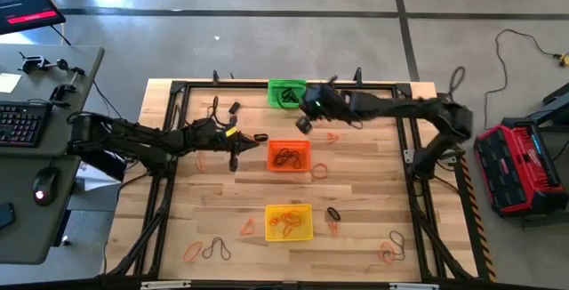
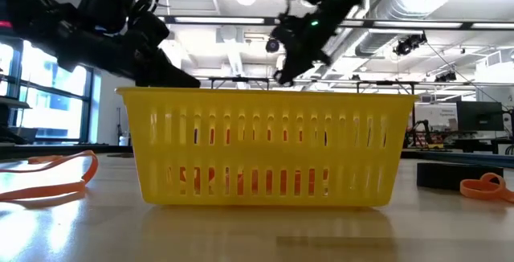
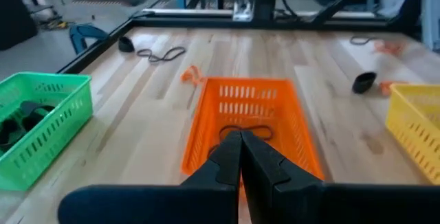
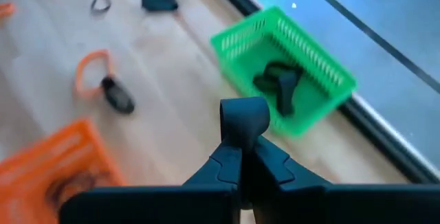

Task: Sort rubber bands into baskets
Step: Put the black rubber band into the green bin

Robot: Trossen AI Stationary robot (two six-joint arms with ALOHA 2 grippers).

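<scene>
Across the table (image 1: 178, 192) your three baskets hold some bands; loose ones remain toward six o'clock. Right gripper (image 4: 245, 124) pinches a thick black band (image 4: 244, 116); left gripper (image 3: 240, 157) closed, empty.

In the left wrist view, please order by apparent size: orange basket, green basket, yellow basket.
1. orange basket, fully visible and nearest the centre.
2. green basket, partly cut off.
3. yellow basket, only a corner visible.
Cropping and nearness decide this order, so true sizes remain unsure.

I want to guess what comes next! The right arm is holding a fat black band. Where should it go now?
Probably forward over the green basket, then let go. The right end effector pinches a thick black band, and similar thick black bands already lie in that basket.
</scene>
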